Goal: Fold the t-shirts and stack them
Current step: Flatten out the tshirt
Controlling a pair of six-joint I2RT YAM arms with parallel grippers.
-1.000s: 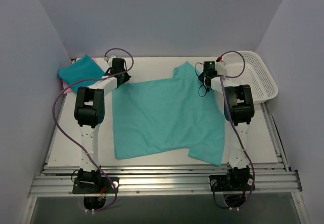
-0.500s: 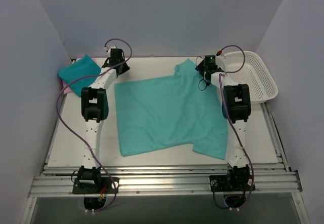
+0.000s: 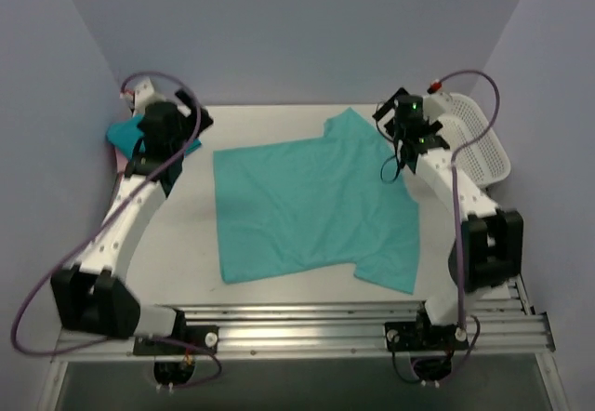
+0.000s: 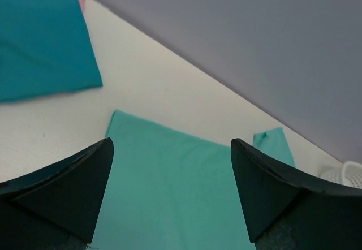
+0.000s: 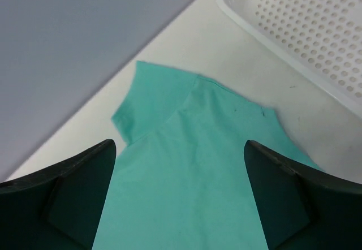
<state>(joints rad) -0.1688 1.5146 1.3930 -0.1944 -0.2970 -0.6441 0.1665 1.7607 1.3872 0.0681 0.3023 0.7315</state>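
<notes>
Top external shows the teal t-shirt point(image 3: 311, 211) flat; left gripper point(image 4: 171, 148) and right gripper point(image 5: 180, 145) gape empty.

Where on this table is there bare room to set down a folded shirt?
Widest bare table: the strip between the spread teal t-shirt and the left arm. A narrower band runs along the far wall behind that shirt. Crowded: far-left corner, with the folded teal shirt, and the right side, under the right arm beside the white basket.
</notes>
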